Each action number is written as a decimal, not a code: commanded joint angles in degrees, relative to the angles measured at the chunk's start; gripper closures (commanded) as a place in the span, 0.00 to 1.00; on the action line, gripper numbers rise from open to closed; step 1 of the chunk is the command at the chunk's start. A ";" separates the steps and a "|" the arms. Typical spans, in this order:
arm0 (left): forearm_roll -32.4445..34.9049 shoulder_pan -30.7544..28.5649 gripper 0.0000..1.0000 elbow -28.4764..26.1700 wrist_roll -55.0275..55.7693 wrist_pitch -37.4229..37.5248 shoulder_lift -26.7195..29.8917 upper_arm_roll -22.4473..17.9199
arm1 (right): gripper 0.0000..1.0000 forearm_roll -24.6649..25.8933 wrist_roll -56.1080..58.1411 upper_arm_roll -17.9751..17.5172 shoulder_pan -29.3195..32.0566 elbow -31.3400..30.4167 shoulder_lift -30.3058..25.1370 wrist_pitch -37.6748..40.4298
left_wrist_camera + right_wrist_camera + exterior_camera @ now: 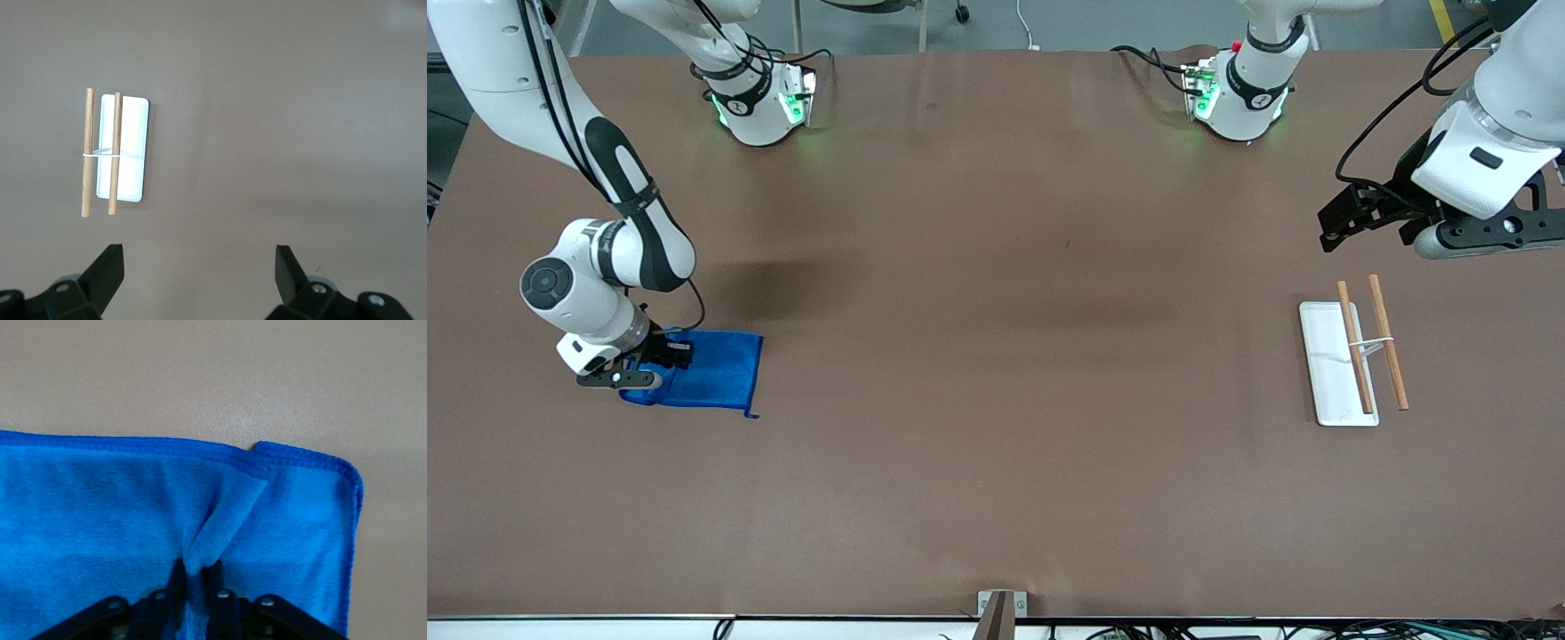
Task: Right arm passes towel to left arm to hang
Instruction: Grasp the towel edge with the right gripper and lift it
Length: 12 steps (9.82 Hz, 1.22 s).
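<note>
Down on the brown table [996, 400], at the right arm's end: the right arm's long black gripper [660, 354], pinched narrow on a raised fold of the small royal-blue fuzzy towel [707, 369]. In the right wrist view, a ridge of blue pile drawn up between the fingers [212, 577], with the stitched edge [167, 447] and one rounded corner lying flat just ahead of the gripper [193, 587]. Rest of the cloth spread flat on the table under and beside the hand, a tiny loop trailing from the corner nearest the front camera.

Step in hand, by the look of it: securing the pinch before the lift. To do it well: squeeze firm, then rise straight up so the fold does not slip out and the free cloth peels off the table without dragging. Enough height before travelling for the hanging part to clear the surface. Only a thin ridge caught, so a slow start is wise; soft pile likely to slide under a jerk.

Waiting up in the air at the other end of the table: the left arm's black gripper [1352, 218], fingers spread wide in the left wrist view [197, 267], hovering near a white rectangular base carrying two light wooden rods [1350, 363], presumably the hanging rack. Towel and rack well apart.
</note>
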<state>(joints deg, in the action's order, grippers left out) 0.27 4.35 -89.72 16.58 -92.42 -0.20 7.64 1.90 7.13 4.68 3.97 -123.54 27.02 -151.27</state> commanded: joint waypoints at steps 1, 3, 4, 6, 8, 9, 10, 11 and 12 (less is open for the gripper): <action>1.05 0.04 0.00 -0.72 0.39 0.58 -0.94 0.27 | 0.93 -1.02 1.31 -0.19 -0.18 3.28 -2.49 9.62; 1.05 0.13 0.00 -0.63 0.47 0.58 -1.03 0.27 | 0.93 -1.02 1.57 -0.19 -0.71 10.03 -4.94 22.09; 1.05 0.22 0.00 -0.63 0.65 0.58 -1.12 0.27 | 0.94 -1.02 1.66 -0.28 -1.24 13.38 -6.26 27.46; 0.70 0.39 0.00 -0.55 0.91 0.58 -1.38 0.36 | 0.97 -1.02 1.31 -1.51 -1.68 17.18 -9.69 33.38; 1.22 0.48 0.00 -0.46 0.21 0.49 -2.35 0.97 | 1.00 -1.02 1.13 -4.39 -1.77 19.11 -12.33 36.20; 2.88 0.22 0.00 0.15 0.38 0.57 -2.52 1.15 | 1.00 -1.54 1.04 -6.41 -1.77 19.21 -13.30 36.74; 4.64 0.05 0.00 0.25 0.30 0.58 -2.61 1.15 | 1.00 -6.85 1.13 -8.70 -1.77 19.21 -14.61 36.66; 6.22 0.22 0.00 0.25 0.21 0.66 -2.61 1.15 | 1.00 -13.95 1.22 -9.85 -2.03 19.04 -14.80 36.57; 7.37 0.48 0.00 0.33 0.21 2.23 -2.79 1.15 | 1.00 -18.90 1.13 -12.12 -2.12 19.03 -14.80 36.40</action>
<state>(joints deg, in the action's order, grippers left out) 5.63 4.59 -89.43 16.58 -91.98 -1.67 8.43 -11.62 7.66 -5.17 1.32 -103.82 13.30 -115.21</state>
